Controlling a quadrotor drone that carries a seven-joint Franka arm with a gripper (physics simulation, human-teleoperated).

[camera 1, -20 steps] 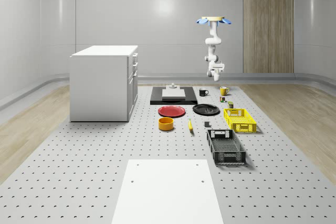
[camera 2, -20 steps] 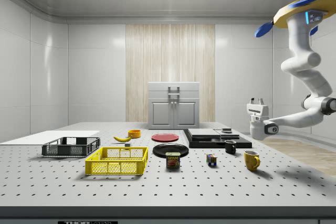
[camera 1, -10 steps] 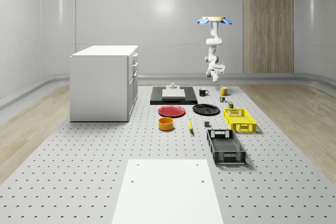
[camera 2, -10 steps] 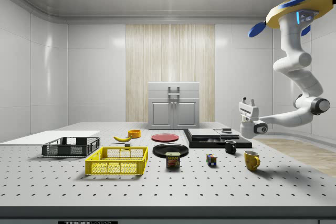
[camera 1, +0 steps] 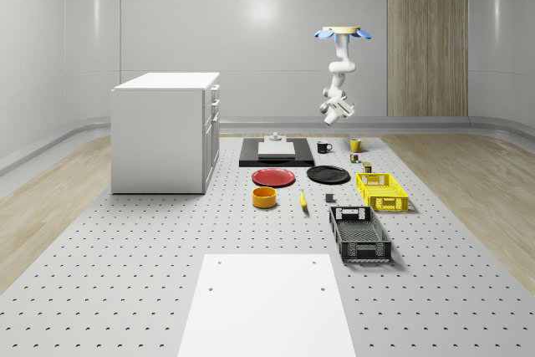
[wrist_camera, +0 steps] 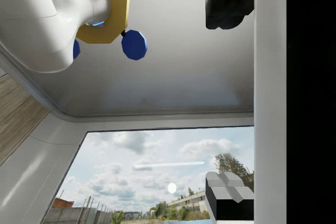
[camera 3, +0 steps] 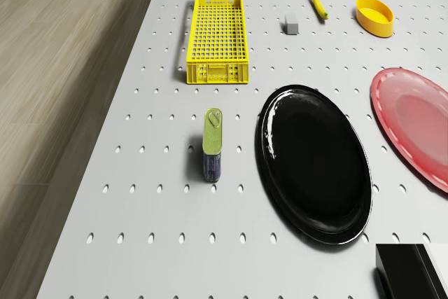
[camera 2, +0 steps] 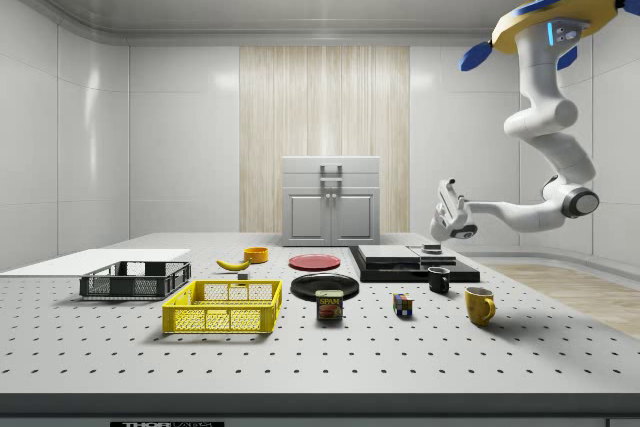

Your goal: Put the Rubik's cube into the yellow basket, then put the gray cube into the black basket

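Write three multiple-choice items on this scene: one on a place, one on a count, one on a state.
1. Where is the Rubik's cube?
A) in the yellow basket
B) on the table
C) on the black plate

2. How many mugs are there?
A) one
B) two
C) four

3. The gripper, pointing upward under the hovering drone, is:
A) open and empty
B) shut on a banana
C) shut on the gray cube

Key: 1 B, it sits on the table near the yellow mug; 2 B, one black mug, one yellow; 3 A, its fingertips are apart with nothing between.
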